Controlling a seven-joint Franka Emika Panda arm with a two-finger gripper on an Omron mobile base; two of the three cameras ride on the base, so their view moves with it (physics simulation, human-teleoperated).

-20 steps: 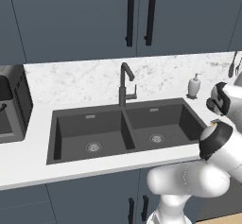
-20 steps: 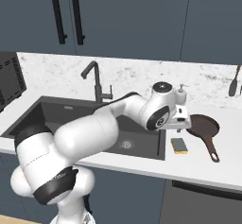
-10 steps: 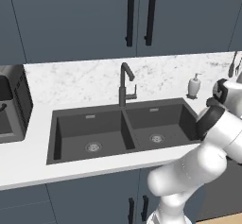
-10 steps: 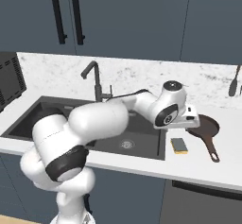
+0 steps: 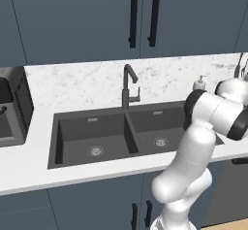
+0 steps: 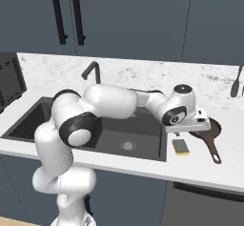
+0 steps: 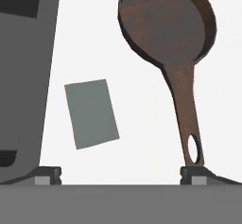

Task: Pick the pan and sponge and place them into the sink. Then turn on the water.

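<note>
White arm reaches right over the counter, two-finger gripper (image 7: 121,173) hanging above the white countertop (image 7: 146,124) just right of the sink. Fingers (image 7: 47,174) spread wide, nothing between them (both tips sit at the bottom of the hand view, far apart).

Round shallow dark brown pan (image 6: 209,128) sits flat on the counter right of the dark grey rectangular double-basin sink (image 6: 119,139), partly hidden by the hand in the right base view; its long handle with a hanging hole (image 7: 189,124) runs toward the counter's front edge. In the hand view the handle's end lies just above the right fingertip.

Small flat rectangular sponge, yellow with a dark top layer (image 6: 180,146), lies on the counter between the sink rim and the pan handle, apart from both. Not touched by the gripper.

Both basins have a round silver drain. Tall dark gooseneck faucet (image 5: 128,86) stands behind the divider. White soap dispenser bottle (image 5: 199,83) stands at the back of the counter.
</note>
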